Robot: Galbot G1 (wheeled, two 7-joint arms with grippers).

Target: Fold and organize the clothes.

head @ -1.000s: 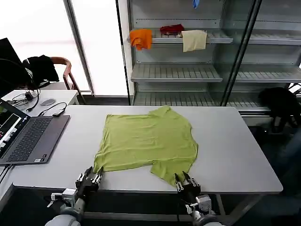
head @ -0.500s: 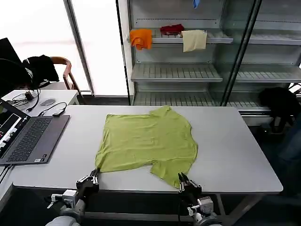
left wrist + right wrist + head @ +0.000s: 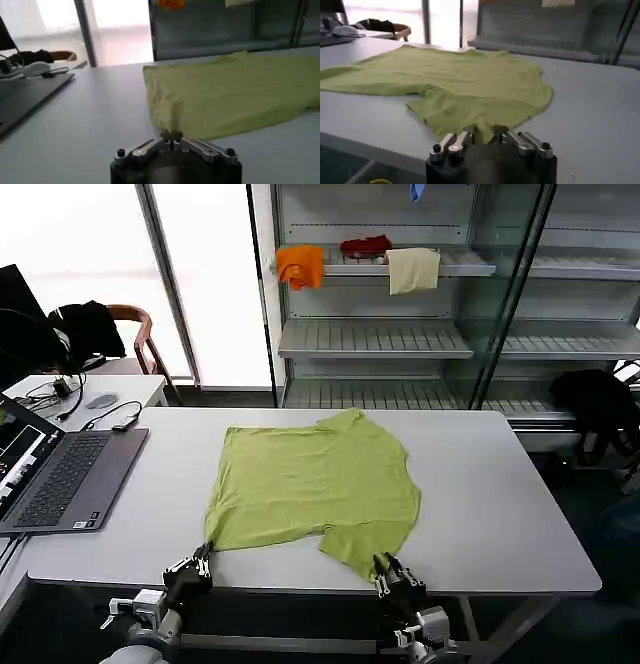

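Head view shows the T-shirt (image 3: pixel 318 487) spread flat on the bench (image 3: pixel 500 514), near its front edge. My left claw (image 3: pixel 197 566) sits at the near left corner of the hem, tips clenched together; whether cloth is pinched between them I cannot tell. My right claw (image 3: pixel 390 572) is shut, fingers together at the near sleeve. For a clean fold, I judge both claws should pinch only the top layer's edge, then lift together and level, so the fabric carries over evenly.
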